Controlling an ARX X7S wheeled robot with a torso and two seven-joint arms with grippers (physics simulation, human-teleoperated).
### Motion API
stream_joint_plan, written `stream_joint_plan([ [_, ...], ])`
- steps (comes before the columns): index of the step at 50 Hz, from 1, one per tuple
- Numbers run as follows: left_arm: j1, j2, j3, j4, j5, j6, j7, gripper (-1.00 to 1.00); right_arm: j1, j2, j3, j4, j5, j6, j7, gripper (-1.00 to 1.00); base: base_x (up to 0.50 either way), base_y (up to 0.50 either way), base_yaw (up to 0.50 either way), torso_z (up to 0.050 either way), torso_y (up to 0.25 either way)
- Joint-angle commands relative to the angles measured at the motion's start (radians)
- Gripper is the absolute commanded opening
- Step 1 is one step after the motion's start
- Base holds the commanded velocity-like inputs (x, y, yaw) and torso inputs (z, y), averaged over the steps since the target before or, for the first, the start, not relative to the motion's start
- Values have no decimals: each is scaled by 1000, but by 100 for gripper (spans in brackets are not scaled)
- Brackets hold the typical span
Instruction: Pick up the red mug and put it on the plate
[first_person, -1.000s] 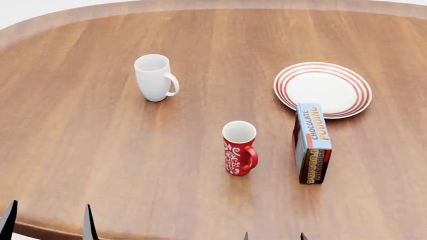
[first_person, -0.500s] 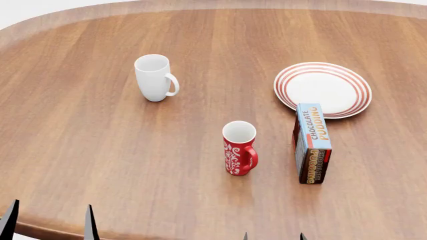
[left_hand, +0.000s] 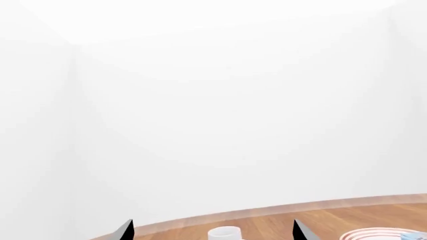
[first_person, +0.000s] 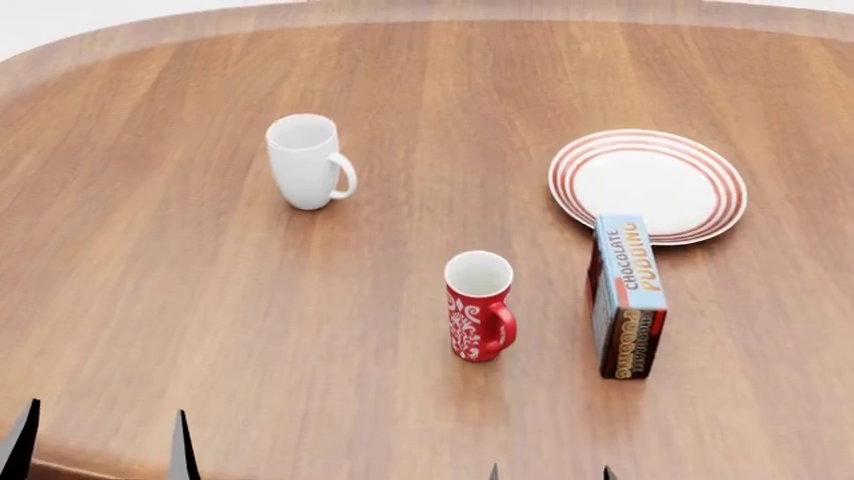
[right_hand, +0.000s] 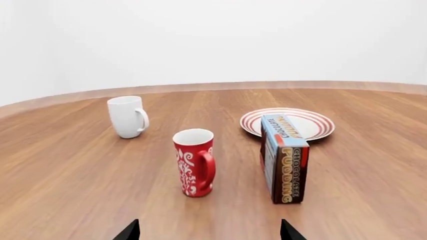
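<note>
The red mug (first_person: 479, 306) with white patterning stands upright near the middle of the wooden table (first_person: 160, 300), handle toward the right; it also shows in the right wrist view (right_hand: 195, 162). The plate (first_person: 649, 183) with red rings lies at the far right, also in the right wrist view (right_hand: 303, 121) and, as a sliver, in the left wrist view (left_hand: 373, 235). My left gripper (first_person: 100, 445) is open and empty at the near left table edge. My right gripper (first_person: 549, 472) is open and empty, near the front edge, short of the red mug.
A plain white mug (first_person: 306, 160) stands at the far left. A chocolate pudding box (first_person: 626, 295) stands on edge between the red mug and the plate, clear of the plate's near rim. The table's near edge lies just under my grippers.
The whole head view has shifted slightly: objects sit a few pixels lower in the picture. No object on the table has moved and both grippers stay open.
</note>
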Motion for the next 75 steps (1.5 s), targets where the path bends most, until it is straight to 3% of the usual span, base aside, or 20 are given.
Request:
stream_joint_plan([
  [1, -1, -3, 5, 1, -2, -1, -7, 100, 2, 2, -2, 2, 6, -7, 5, 100, 141, 0, 0, 0, 0],
  [75, -5, -26, 40, 10, -15, -20, -31, 100, 14, 25, -32, 17, 36, -31, 17, 100, 208, 0, 0, 0, 0],
])
